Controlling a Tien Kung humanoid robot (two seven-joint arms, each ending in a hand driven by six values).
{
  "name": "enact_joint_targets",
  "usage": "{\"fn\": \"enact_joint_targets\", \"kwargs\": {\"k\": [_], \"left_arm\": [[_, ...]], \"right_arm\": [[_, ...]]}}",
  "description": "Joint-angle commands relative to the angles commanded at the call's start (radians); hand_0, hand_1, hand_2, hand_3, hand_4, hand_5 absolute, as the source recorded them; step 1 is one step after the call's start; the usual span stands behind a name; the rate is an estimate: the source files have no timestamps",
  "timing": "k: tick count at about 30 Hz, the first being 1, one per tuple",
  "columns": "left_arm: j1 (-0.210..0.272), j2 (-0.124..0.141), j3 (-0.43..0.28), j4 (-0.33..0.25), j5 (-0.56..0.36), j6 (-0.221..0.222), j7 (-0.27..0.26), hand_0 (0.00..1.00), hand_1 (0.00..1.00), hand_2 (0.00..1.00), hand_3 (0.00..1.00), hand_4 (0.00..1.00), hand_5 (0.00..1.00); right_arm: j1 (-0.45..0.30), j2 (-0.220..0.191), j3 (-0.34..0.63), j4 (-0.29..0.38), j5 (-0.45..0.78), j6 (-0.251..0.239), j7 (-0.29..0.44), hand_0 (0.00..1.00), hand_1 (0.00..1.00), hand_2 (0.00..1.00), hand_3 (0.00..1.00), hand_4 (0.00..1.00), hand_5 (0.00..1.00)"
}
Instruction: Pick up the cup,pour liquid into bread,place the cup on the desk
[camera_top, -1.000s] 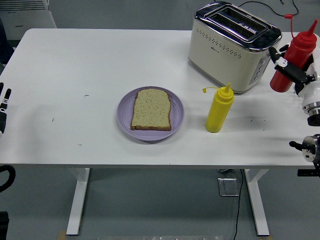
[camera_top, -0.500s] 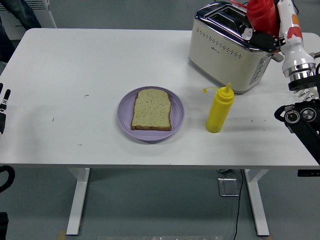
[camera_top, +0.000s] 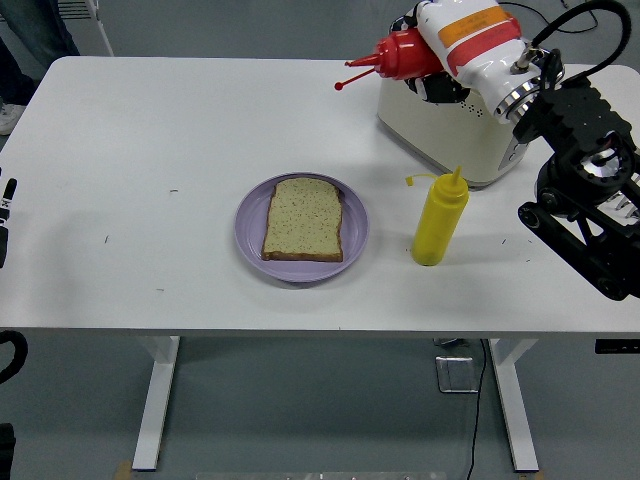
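Observation:
A slice of seeded bread lies on a purple plate at the middle of the white table. My right hand is shut on a red squeeze bottle, held tipped on its side in the air over the toaster's left end. Its nozzle points left, and its small red cap dangles at the tip. The bottle is well behind and to the right of the bread. Only the fingertips of my left hand show at the left edge, resting by the table.
A cream and chrome toaster stands at the back right, partly behind my right arm. A yellow squeeze bottle stands upright just right of the plate. A person's legs show at the top left corner.
My right arm has swung the red bottle left through the air from above the table's right edge to over the toaster, and tipped it from upright to nearly horizontal.

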Motion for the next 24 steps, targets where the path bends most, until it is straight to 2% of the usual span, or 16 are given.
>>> {"fn": "enact_joint_targets", "kwargs": {"k": [3, 10, 13, 18, 24], "left_arm": [[0.000, 0.000, 0.000, 0.000, 0.000, 0.000, 0.000, 0.810, 0.796, 0.820, 0.736, 0.620, 0.998], [0.002, 0.000, -0.004, 0.000, 0.000, 0.001, 0.000, 0.811, 0.796, 0.820, 0.736, 0.619, 0.998], [0.002, 0.000, -0.004, 0.000, 0.000, 0.001, 0.000, 0.811, 0.796, 0.820, 0.736, 0.619, 0.998], [-0.001, 0.000, 0.000, 0.001, -0.001, 0.000, 0.000, 0.810, 0.796, 0.819, 0.735, 0.619, 0.998], [0.000, 0.000, -0.003, 0.000, -0.001, 0.001, 0.000, 0.811, 0.795, 0.819, 0.735, 0.619, 0.998]], "right_arm": [[0.013, -0.006, -0.034, -0.006, 0.000, 0.003, -0.002, 0.098, 0.185, 0.322, 0.373, 0.737, 0.104], [0.022, -0.026, 0.057, -0.001, 0.000, 0.011, -0.007, 0.099, 0.182, 0.320, 0.372, 0.735, 0.112], [0.035, -0.022, 0.026, 0.003, 0.000, 0.009, -0.005, 0.099, 0.182, 0.320, 0.372, 0.735, 0.112], [0.043, -0.007, -0.093, -0.008, 0.000, 0.015, 0.009, 0.099, 0.180, 0.320, 0.373, 0.731, 0.114], [0.024, -0.013, 0.046, -0.009, 0.000, 0.019, -0.004, 0.103, 0.189, 0.325, 0.378, 0.701, 0.089]]}}
